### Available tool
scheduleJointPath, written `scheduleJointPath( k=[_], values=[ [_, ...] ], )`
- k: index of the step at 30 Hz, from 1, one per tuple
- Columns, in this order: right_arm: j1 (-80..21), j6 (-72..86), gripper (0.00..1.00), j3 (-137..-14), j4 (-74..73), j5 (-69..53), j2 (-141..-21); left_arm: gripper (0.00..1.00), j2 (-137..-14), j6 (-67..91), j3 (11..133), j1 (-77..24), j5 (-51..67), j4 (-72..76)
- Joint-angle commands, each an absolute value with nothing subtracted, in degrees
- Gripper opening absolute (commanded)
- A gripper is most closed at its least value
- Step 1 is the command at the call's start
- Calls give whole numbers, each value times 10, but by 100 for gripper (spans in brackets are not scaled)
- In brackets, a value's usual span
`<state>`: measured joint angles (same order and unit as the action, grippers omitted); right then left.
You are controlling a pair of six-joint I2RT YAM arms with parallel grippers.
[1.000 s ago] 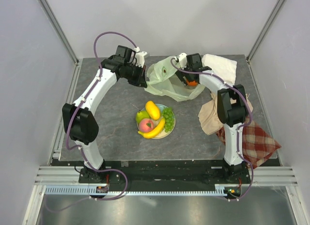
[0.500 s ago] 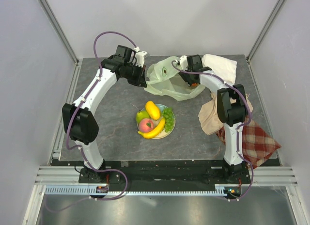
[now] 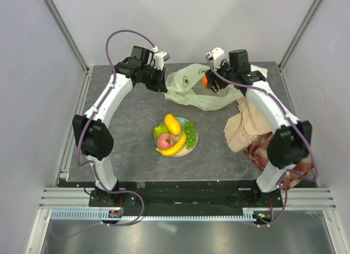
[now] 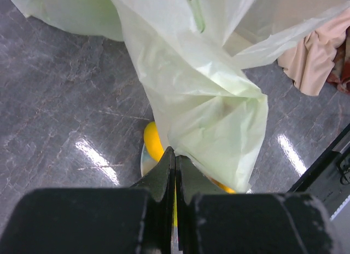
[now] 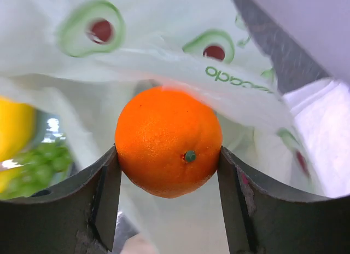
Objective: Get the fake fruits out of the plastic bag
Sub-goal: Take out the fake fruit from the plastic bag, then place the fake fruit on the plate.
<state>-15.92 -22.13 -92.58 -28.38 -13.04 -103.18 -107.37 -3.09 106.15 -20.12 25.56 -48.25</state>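
The pale-green plastic bag (image 3: 192,91) hangs crumpled at the back of the table, lifted at its left end by my left gripper (image 3: 162,85), which is shut on a pinch of its film (image 4: 188,155). My right gripper (image 3: 208,82) is shut on an orange (image 5: 168,140), held above the bag's right part; the orange (image 3: 205,81) shows against the bag (image 5: 164,62). Other fake fruits lie on a plate (image 3: 188,150): a yellow mango (image 3: 172,123), a green apple (image 3: 161,131), a pink peach (image 3: 165,140), a banana (image 3: 174,146) and green grapes (image 3: 190,134).
A white cloth (image 3: 252,73) lies at the back right. A beige cloth (image 3: 246,125) and a plaid cloth (image 3: 284,166) lie under the right arm along the right edge. The frame's posts stand at the back corners.
My right gripper closed on the orange inside the bag and lifted it up. The right arm swung outward. The left gripper raised the bag's edge a little.
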Motion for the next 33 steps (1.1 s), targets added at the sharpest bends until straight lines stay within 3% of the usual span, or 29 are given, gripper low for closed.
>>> scheduleJointPath(
  k=[1, 6, 14, 33],
  values=[
    [-163, -181, 38, -890, -309, -273, -912, 2, -1081, -33, 1102, -204, 252, -475],
    [-185, -193, 39, -833, -337, -311, -839, 1, -1072, -24, 1112, -204, 250, -471],
    [-329, -216, 40, -762, -377, -308, -776, 2, -1053, -18, 1135, -204, 250, -472],
    [-410, -162, 41, -744, -283, -313, -961, 2, -1020, -40, 1094, -204, 228, -473]
  ],
)
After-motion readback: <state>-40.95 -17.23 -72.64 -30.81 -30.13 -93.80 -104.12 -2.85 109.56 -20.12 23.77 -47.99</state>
